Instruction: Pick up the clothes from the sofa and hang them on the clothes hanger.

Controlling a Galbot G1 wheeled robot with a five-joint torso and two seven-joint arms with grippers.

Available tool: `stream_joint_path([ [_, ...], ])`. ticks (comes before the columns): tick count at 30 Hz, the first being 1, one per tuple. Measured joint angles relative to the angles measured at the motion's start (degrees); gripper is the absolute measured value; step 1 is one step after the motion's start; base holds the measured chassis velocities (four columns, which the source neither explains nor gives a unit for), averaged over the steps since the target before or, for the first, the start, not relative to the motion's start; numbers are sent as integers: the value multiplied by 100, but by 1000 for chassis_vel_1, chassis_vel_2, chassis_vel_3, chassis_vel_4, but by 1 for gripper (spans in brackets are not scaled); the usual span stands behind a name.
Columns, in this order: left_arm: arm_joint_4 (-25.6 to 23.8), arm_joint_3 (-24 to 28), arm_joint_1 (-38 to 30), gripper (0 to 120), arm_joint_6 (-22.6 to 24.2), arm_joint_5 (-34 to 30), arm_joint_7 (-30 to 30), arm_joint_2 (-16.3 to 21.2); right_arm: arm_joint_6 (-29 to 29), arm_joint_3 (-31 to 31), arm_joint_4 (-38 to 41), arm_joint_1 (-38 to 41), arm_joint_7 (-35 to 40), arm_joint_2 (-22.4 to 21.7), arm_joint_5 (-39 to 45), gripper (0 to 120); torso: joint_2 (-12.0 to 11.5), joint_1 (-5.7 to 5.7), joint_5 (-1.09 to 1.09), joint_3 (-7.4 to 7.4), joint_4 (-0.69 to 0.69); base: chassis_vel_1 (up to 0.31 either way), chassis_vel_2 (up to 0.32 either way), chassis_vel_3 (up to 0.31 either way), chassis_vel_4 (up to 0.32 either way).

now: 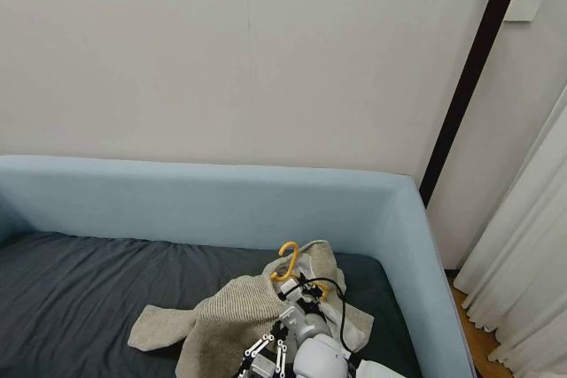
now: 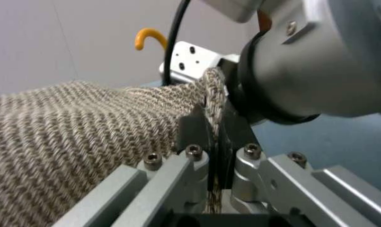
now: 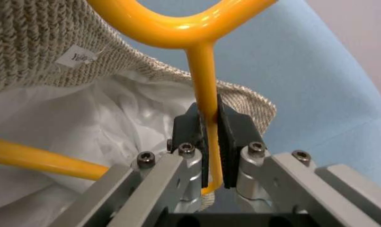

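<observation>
dressing the hanger. right gripper [image 3: 209, 139] is closed on the yellow hanger [image 3: 201, 71] stem. left gripper [image 2: 214, 125] is pinched on an edge of the beige knit sweater [image 2: 64, 137], bunched at the right end of the sofa [image 1: 221, 201]. i reckon next i pull the knit over the hanger arm without slipping.

Beige-flecked knit sweater [image 1: 226, 316], yellow hanger [image 3: 203, 80], pale blue sofa [image 1: 177, 201], charcoal seat [image 1: 71, 289]

Honestly, nothing readable here. The closest thing is a little white tag [image 3: 83, 57] on the knit sweater [image 3: 32, 38]. It's got some faint print on it, but it's too small to make out.
</observation>
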Motion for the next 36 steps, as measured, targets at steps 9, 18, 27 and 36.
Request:
stream_joint_path([
  [9,-131,-133,-36,0,19,-38,-168,75,-44,197,-34,-227,-200,-236,-495,4,0,0,1,0,-1,0,0,0,0],
  [18,-94,-110,-84,0,-5,-140,-203,103,86,297,65,-325,242,-254,454,4,0,0,1,0,-1,0,0,0,0],
  [27,121,20,-130,0,-112,-58,-95,-74,1103,245,-217,-386,-99,-5,-250,4,0,0,1,0,0,0,0,0,0],
  [36,130,-114,-31,28,-167,-26,-176,230,2779,502,-523,-551,-771,60,-1196,4,0,0,1,0,0,0,0,0,0],
])
